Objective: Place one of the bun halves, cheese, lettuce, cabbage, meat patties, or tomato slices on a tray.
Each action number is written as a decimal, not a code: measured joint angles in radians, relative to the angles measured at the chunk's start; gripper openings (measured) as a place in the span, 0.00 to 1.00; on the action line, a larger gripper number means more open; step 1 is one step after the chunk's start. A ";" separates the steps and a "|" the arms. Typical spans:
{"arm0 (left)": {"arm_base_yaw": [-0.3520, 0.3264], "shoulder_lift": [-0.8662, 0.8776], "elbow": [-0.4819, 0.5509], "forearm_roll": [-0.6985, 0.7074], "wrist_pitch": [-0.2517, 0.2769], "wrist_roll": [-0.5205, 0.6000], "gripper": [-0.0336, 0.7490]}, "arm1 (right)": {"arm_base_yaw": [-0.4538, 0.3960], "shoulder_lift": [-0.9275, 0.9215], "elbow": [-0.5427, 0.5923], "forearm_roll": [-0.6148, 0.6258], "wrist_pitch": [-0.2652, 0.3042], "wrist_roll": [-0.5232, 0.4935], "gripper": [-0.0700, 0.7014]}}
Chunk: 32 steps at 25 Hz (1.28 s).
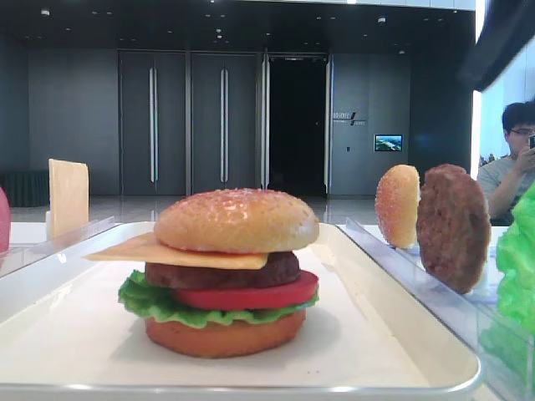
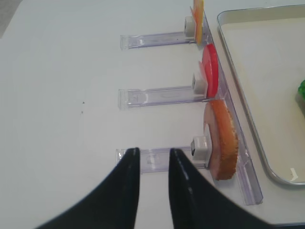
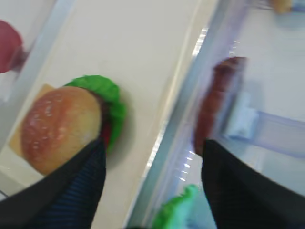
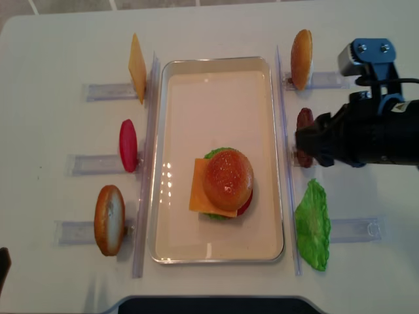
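On the off-white tray (image 4: pixel 216 98) stands a stacked burger: sesame top bun (image 4: pixel 228 178), cheese (image 1: pixel 167 249), patty (image 1: pixel 221 273), tomato slice (image 1: pixel 247 294), lettuce (image 1: pixel 159 302) and a bottom bun. My right gripper (image 3: pixel 152 143) is open with nothing between its fingers. It hovers above the right rack, by the patty (image 4: pixel 304 120). The view from this wrist is blurred. Off to the left over bare table, my left gripper (image 2: pixel 153 151) holds nothing, its fingers a narrow gap apart, next to an orange-brown bun (image 2: pixel 224 140).
Clear racks flank the tray. The right one holds a sesame bun (image 4: pixel 301 59), the patty and a lettuce leaf (image 4: pixel 313 226). Cheese (image 4: pixel 137 67), a tomato slice (image 4: pixel 128 145) and the flat bun (image 4: pixel 109 219) stand on the left one. A person sits beyond the table (image 1: pixel 510 167).
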 joint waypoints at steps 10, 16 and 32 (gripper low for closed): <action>0.000 0.000 0.000 0.000 0.000 0.000 0.25 | -0.412 -0.214 0.000 -0.509 0.294 0.328 0.66; 0.000 0.000 0.000 0.000 0.000 0.000 0.25 | -0.448 -0.311 0.000 -0.592 0.332 0.374 0.58; 0.000 0.000 0.000 0.000 0.000 -0.001 0.25 | -0.338 -0.644 0.001 -0.755 0.529 0.512 0.48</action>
